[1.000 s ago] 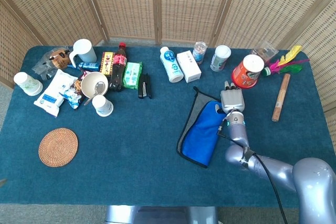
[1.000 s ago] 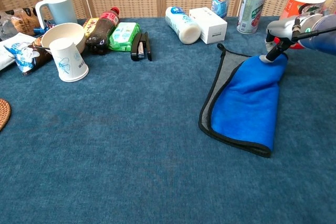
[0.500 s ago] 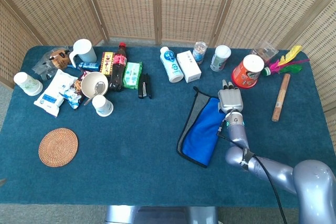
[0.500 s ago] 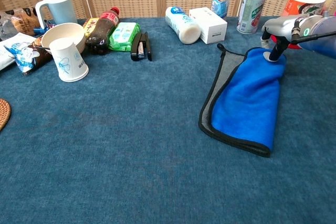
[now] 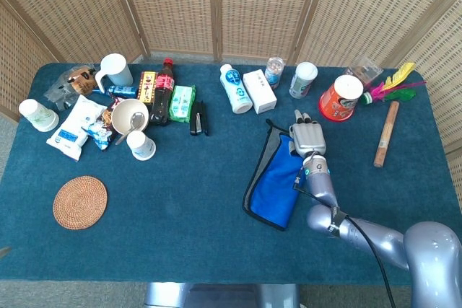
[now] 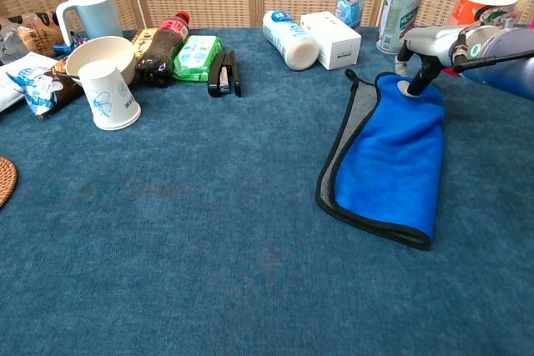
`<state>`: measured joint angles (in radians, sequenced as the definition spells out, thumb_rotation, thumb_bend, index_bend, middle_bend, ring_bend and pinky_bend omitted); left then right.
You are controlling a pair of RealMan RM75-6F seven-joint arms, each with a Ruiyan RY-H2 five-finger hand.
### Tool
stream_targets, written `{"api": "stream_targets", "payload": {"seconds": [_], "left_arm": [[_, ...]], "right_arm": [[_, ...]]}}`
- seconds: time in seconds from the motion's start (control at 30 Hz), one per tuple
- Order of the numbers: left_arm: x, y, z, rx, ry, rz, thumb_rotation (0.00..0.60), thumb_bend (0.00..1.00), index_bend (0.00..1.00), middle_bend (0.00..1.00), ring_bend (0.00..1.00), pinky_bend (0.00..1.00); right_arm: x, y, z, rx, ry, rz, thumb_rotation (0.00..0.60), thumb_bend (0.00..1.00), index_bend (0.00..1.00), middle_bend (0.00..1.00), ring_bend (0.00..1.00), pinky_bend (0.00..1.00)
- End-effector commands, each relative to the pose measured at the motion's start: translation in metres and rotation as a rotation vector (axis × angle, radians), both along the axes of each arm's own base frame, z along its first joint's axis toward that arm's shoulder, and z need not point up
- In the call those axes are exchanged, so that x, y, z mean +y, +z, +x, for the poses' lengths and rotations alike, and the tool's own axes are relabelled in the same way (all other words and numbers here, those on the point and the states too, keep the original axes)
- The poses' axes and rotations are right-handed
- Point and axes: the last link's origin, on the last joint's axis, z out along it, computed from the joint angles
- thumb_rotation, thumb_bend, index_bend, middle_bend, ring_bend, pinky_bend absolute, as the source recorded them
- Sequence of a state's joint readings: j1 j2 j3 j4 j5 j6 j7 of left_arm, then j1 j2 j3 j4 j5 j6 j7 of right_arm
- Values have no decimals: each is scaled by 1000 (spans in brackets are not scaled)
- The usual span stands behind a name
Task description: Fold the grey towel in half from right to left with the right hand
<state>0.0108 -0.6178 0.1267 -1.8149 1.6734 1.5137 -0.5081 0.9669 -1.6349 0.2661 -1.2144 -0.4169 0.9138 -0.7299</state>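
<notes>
Nearing completion: the grey towel [image 6: 388, 160] is seen doubled, blue side up, just below the right hand [image 5: 306, 137], whose fingers [image 6: 415, 82] pinch its far corner. Only the last pull leftward, release and flattening are judged left.

right hand [image 5: 306, 137] shifted leftward, towel [image 6: 390, 164] folded further

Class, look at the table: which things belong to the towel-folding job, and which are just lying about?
Belong to the job:
towel, blue side folded over grey
right hand, at the towel's far corner

Lying about:
red cup
white box
stapler
woven coaster
wooden stick
</notes>
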Motion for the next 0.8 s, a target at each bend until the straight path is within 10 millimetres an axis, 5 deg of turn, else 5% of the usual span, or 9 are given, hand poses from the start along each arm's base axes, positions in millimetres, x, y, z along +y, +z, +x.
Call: {"api": "stream_targets", "payload": {"seconds": [0.03,0.57,0.67,0.77,0.8], "left_arm": [[0,1,-1,-1,2,1,600,197,9,0,0,18],[2,3,-4,-12,4,-2,600,197,9,0,0,18],[2,4,-4,-15,3,-3,600,197,9,0,0,18],[1,5,-4,-17,5,1,600,197,9,0,0,18],[1,5,-4,-18,5,2,600,198,9,0,0,18]], "right_arm": [[-1,-1,4,-13,8,-7,600,561,615,3,0,277],[-6,-4,6,-71,-51,-44,600,557,600,6,0,281],[-6,-7,6,-74,-49,-47,600,500,439,2,0,284],[-5,-8,7,-75,-35,-63,600,194,117,0,0,301],[-6,-7,8,-70,-22,-75,600,148,78,0,0,307]]}}
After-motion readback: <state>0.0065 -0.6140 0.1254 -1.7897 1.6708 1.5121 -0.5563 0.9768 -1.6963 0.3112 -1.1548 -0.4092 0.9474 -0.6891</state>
